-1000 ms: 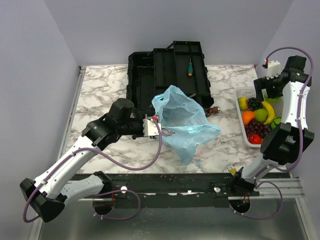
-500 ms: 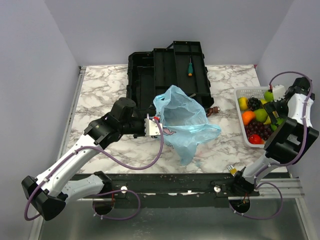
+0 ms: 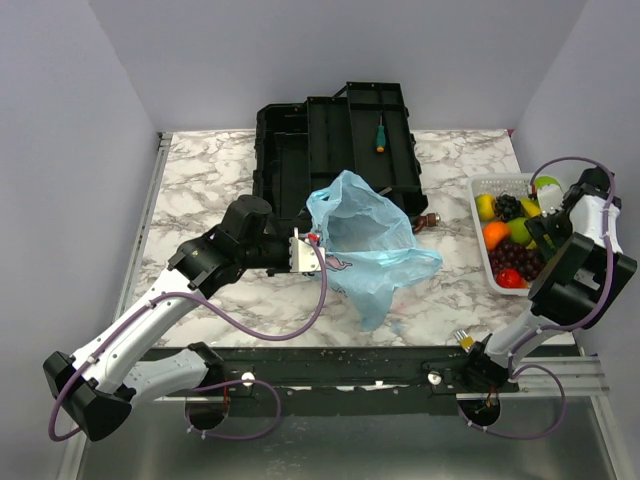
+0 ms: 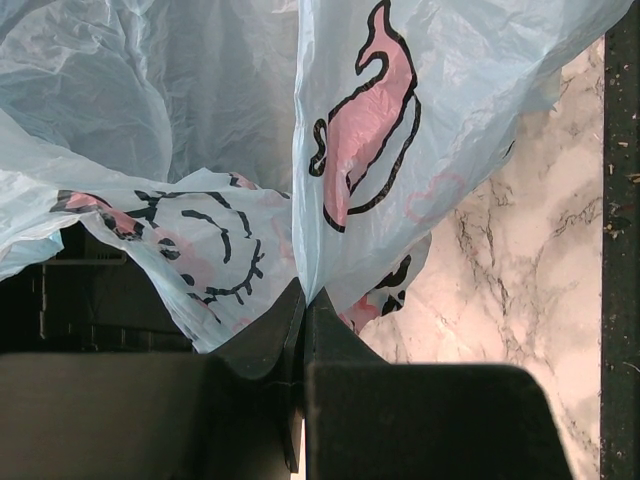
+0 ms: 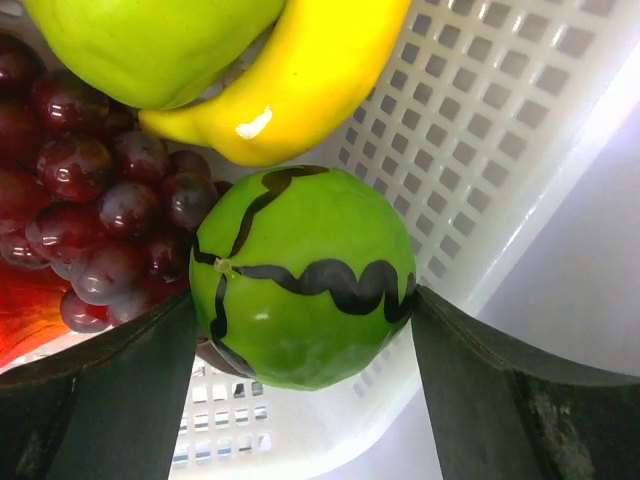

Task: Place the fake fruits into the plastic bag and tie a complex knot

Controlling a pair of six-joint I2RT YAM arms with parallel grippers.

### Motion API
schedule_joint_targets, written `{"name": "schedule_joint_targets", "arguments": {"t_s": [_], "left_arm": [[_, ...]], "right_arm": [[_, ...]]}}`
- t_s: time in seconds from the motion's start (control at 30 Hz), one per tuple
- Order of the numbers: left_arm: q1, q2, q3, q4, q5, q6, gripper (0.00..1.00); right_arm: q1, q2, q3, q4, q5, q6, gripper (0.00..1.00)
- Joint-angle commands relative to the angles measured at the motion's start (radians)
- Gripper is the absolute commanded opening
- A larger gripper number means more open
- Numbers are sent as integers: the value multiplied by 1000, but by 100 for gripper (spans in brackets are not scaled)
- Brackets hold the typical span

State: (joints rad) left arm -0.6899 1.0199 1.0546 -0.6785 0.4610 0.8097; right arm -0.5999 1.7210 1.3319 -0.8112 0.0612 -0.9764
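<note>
Centrally, plastic bag (image 3: pixel 365 235) lies crumpled on marble table (image 3: pixel 200 190), mouth gaping, its edge pinched in closed left gripper (image 4: pixel 303 300). Far right of bag: white mesh basket (image 3: pixel 480 186) holding banana (image 5: pixel 310 90), grapes (image 5: pixel 110 220), green fruit (image 5: pixel 150 40), orange (image 3: pixel 497 234), red fruit (image 3: pixel 511 278). Right gripper (image 5: pixel 305 292) inside basket, clamping both sides of green striped fruit (image 5: pixel 300 270). Behind bag: open black toolbox (image 3: pixel 330 150), screwdriver (image 3: pixel 380 133) lying in it.

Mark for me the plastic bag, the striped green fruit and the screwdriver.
plastic bag (image 3: pixel 365 235): top view, on its crumpled light-blue middle.
striped green fruit (image 5: pixel 305 275): right wrist view, on the middle of its skin.
screwdriver (image 3: pixel 380 133): top view, about halfway along it, in the black case.
</note>
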Motion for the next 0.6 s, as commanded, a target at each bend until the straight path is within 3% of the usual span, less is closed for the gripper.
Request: {"name": "schedule_joint_targets", "arguments": {"t_s": [0.0,0.07,0.2,0.4,0.47,0.57], "left_arm": [[-7,-6,18,-1,18,21,0],[-9,-13,10,-1,23,30,0],[-11,-21,1,-1,32,49,0],[-20,-35,-18,-3,50,108,0],[-26,-38,-21,-1,49,122,0],[-29,-47,-28,2,53,142,0]], "right_arm": [[-5,-11,73,-66,-46,11,70],[-1,-23,163,-132,-138,44,57],[71,-53,387,-323,-335,113,45],[350,-57,832,-572,-750,312,34],[474,-74,891,-559,-867,393,33],[683,-135,825,-420,-949,531,33]]}}
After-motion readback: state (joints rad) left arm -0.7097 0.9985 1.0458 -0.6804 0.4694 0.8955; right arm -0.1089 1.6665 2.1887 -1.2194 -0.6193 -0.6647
